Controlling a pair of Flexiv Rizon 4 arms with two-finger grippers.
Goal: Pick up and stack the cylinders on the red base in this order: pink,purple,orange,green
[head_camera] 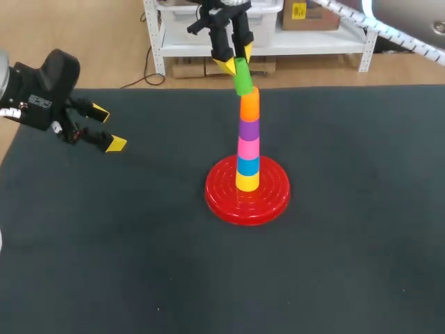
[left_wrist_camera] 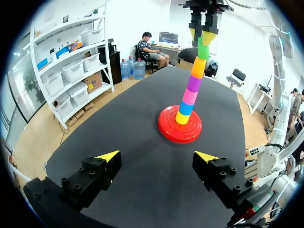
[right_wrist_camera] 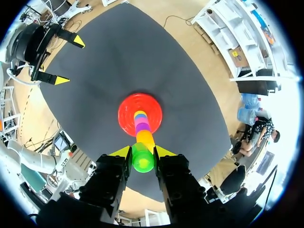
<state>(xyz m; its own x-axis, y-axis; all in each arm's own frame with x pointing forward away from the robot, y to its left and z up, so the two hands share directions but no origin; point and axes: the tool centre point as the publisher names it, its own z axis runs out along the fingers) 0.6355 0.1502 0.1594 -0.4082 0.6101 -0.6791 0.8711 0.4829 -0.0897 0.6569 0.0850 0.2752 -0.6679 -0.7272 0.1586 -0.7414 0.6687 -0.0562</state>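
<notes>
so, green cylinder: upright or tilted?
Tilted. The green cylinder leans off the stack's line, held in the right gripper over the orange cylinder.

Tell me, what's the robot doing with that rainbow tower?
It is building the tower. The right gripper is shut on the green cylinder and holds it, a bit tilted, at the very top, just over the orange cylinder. Under that come purple, pink, blue and yellow pieces on the red base. The left gripper is open and empty, off to the side over the table.
</notes>
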